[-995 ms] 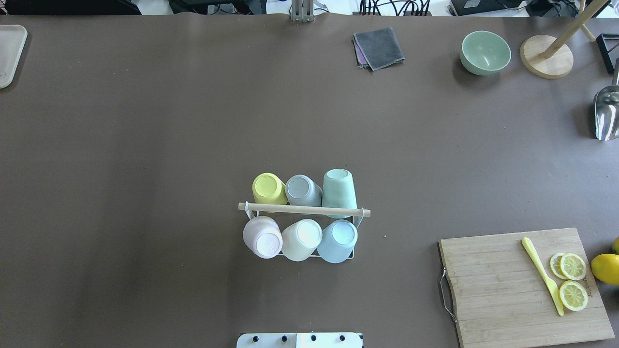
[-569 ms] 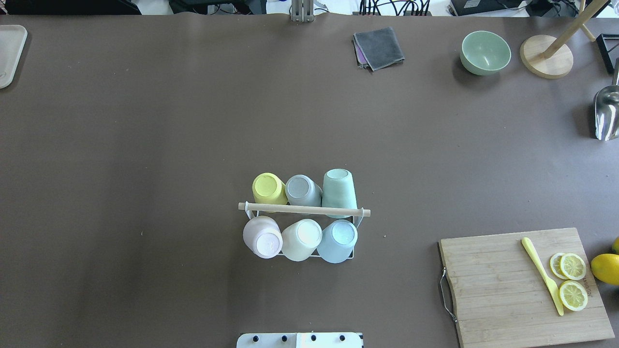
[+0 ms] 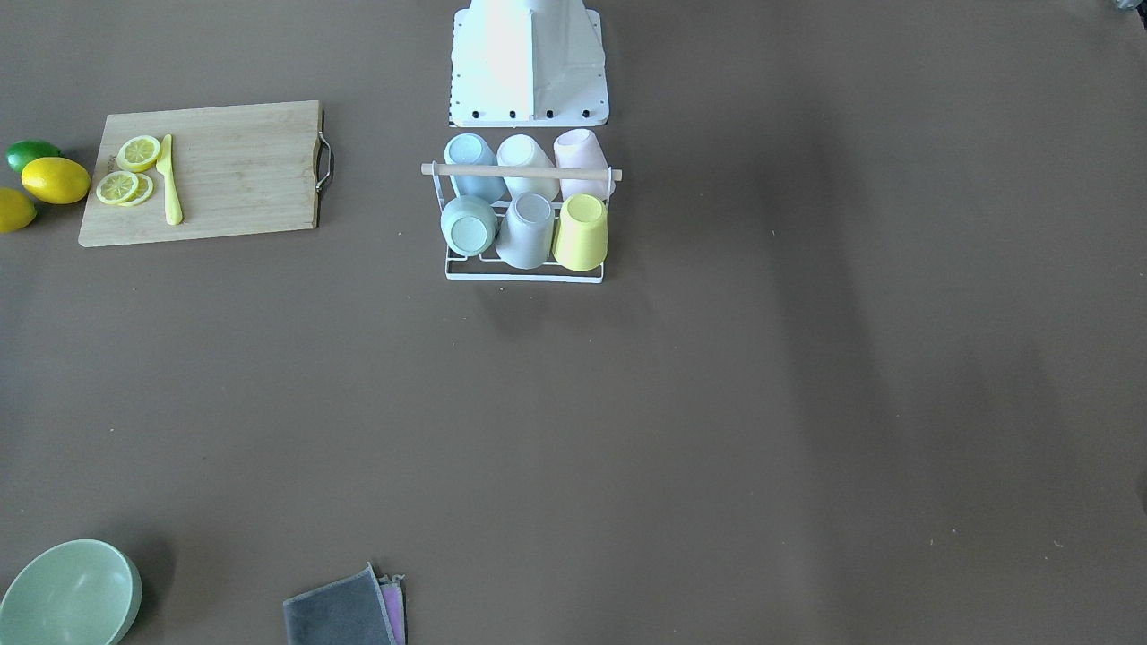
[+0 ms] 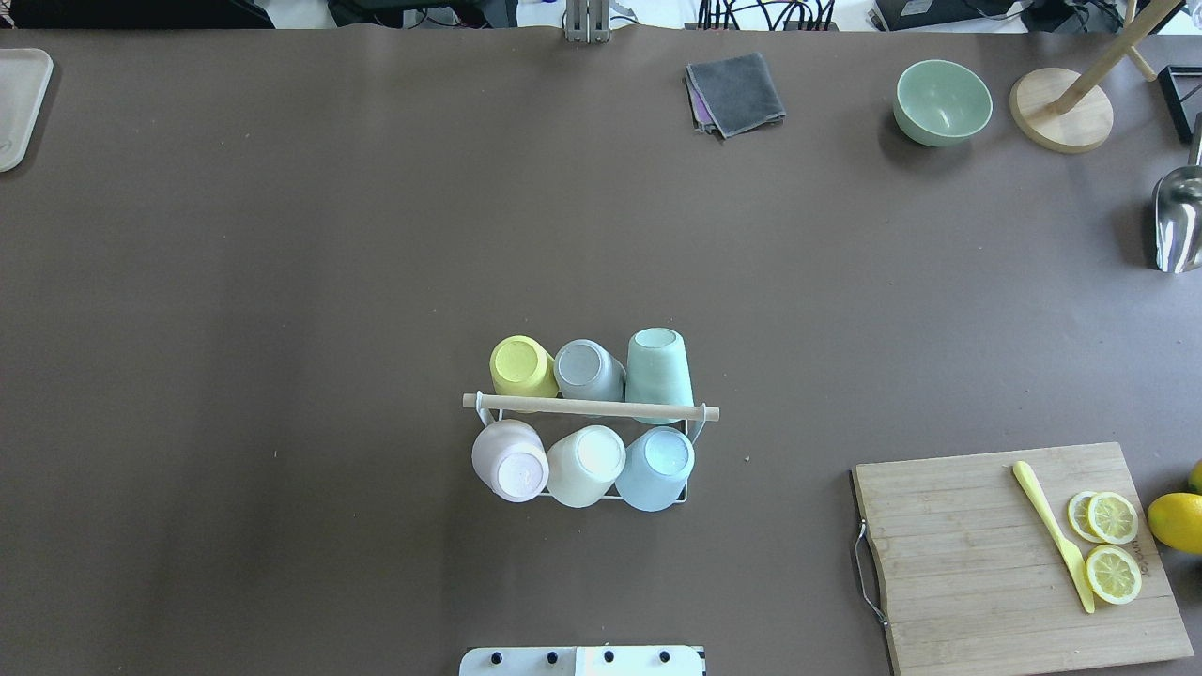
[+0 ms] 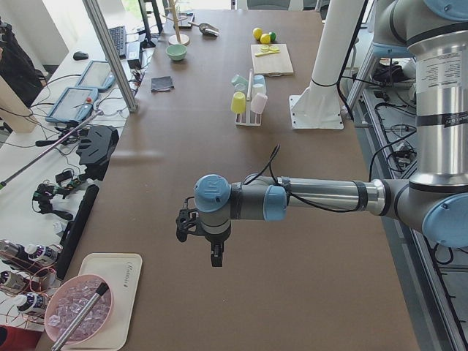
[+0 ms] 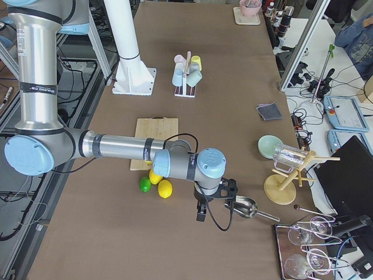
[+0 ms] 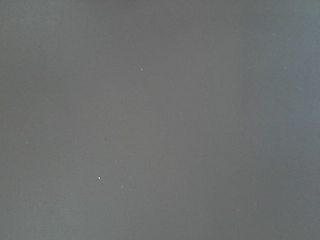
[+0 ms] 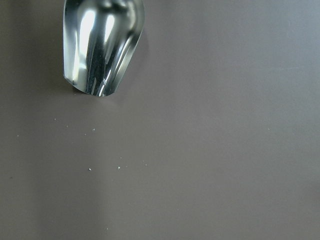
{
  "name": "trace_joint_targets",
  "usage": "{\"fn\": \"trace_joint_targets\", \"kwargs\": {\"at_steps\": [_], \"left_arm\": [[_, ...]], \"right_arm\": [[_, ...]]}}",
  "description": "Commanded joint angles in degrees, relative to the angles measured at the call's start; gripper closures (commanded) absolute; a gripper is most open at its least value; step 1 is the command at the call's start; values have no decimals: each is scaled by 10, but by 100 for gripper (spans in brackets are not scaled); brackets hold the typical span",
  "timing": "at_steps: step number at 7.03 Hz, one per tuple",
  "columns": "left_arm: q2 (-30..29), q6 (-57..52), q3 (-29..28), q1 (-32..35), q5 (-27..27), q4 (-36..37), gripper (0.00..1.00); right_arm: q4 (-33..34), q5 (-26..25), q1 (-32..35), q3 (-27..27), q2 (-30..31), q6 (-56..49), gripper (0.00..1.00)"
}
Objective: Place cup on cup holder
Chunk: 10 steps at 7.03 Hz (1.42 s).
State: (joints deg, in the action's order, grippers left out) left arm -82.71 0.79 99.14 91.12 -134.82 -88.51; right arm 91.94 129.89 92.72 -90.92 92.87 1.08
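Six cups sit on our cup holder [image 4: 590, 409]; whether either gripper's fingers are spread or clenched, we cannot tell.

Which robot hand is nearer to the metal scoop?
Right. The right hand hangs just beside the metal scoop; the left hand is over bare table at the opposite end.

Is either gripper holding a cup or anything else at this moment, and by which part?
Neither appears to hold anything: the left gripper and right gripper hang over bare table. All six cups sit on the cup holder.
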Motion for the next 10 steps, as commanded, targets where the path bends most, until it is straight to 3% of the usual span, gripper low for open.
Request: {"fn": "trace_joint_targets", "kwargs": {"at_steps": [1,10], "left_arm": [[-1,0,1,-1,0,0,2],[0,0,0,0,0,0,2]], "right_arm": [[0,0,-1,0,-1,1,0],[0,4,-1,-8,-4,2,0]]}}
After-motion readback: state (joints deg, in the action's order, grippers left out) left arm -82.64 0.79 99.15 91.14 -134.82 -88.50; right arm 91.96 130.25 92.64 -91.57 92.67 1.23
